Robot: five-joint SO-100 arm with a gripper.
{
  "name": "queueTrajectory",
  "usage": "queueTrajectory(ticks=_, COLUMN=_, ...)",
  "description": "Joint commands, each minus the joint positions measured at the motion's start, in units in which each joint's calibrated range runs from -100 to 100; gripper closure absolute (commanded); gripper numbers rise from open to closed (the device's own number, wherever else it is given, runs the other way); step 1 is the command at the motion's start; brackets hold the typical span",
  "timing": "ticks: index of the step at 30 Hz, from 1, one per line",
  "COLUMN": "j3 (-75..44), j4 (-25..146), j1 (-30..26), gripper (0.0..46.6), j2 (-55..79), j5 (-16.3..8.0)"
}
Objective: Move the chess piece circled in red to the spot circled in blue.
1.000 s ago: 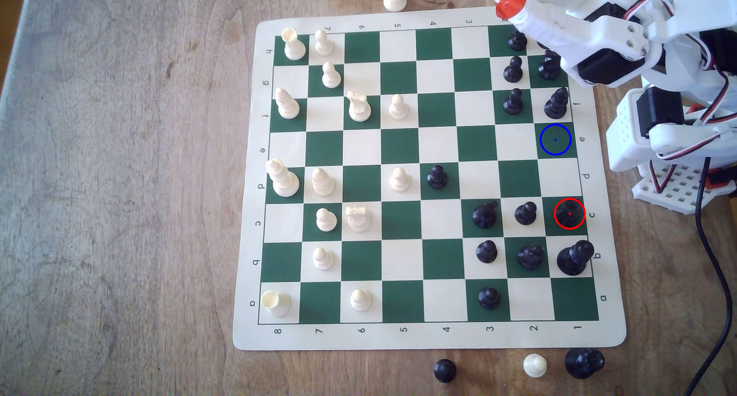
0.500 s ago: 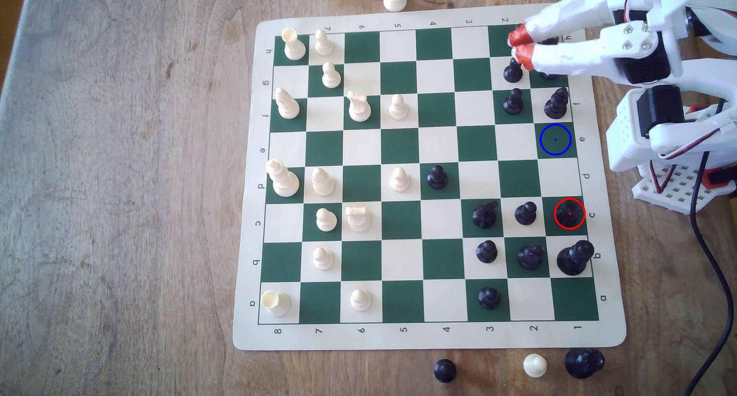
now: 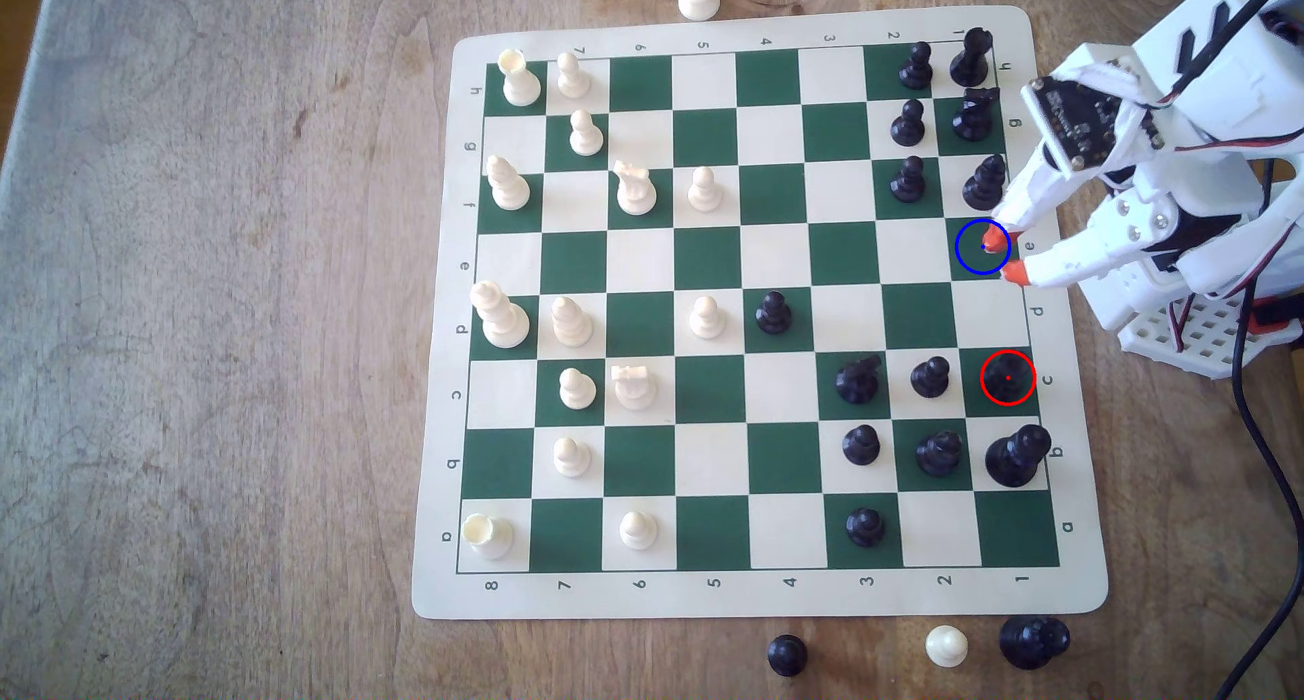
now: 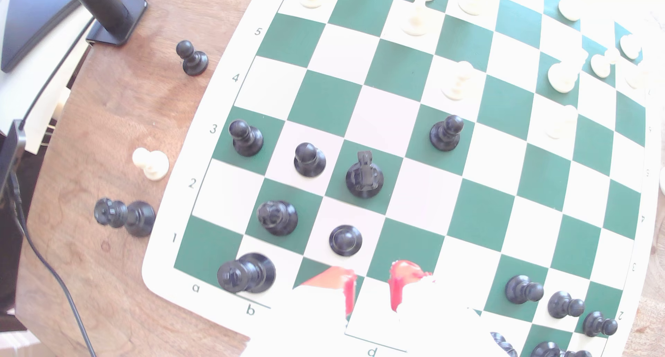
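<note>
The chess piece (image 3: 1007, 377), black and seen from above inside a red ring, stands on a dark green square near the exterior view's right board edge. The spot (image 3: 972, 254) is the green square two rows farther back, marked by a blue ring. My gripper (image 3: 1005, 254) hangs over that spot's right side, open, with nothing between its orange fingertips (image 3: 995, 238). One tip lies inside the blue ring, the other just outside it. In the wrist view the gripper (image 4: 372, 281) stands open above the board's near edge.
A black bishop (image 3: 984, 182) stands just behind the spot. A pawn (image 3: 930, 377) and a knight (image 3: 857, 379) sit left of the ringed piece, and a large black piece (image 3: 1016, 454) stands in front of it. Captured pieces (image 3: 1034, 642) lie off the board. A cable (image 3: 1263, 432) runs along the right.
The gripper swung from the board's far right corner down to the blue-ringed square. Its fingertips, close together half a second ago, now stand apart. No chess piece moved.
</note>
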Motion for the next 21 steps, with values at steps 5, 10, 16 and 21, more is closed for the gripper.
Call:
queueTrajectory(ticks=5, j3=10.2, j4=-2.0, j1=-1.7, gripper=31.9, j2=0.0, j5=1.8)
queueTrajectory(ticks=10, j3=14.9, j4=-3.7, j1=-2.4, gripper=26.1, j2=0.3, j5=1.4)
queueTrajectory(ticks=16, j3=20.4, j4=-4.2, j1=-2.0, gripper=27.2, j2=-0.7, j5=2.3)
queueTrajectory(ticks=21, j3=25.3, j4=-6.1, j1=-2.7, gripper=27.0, j2=-2.7, j5=2.1)
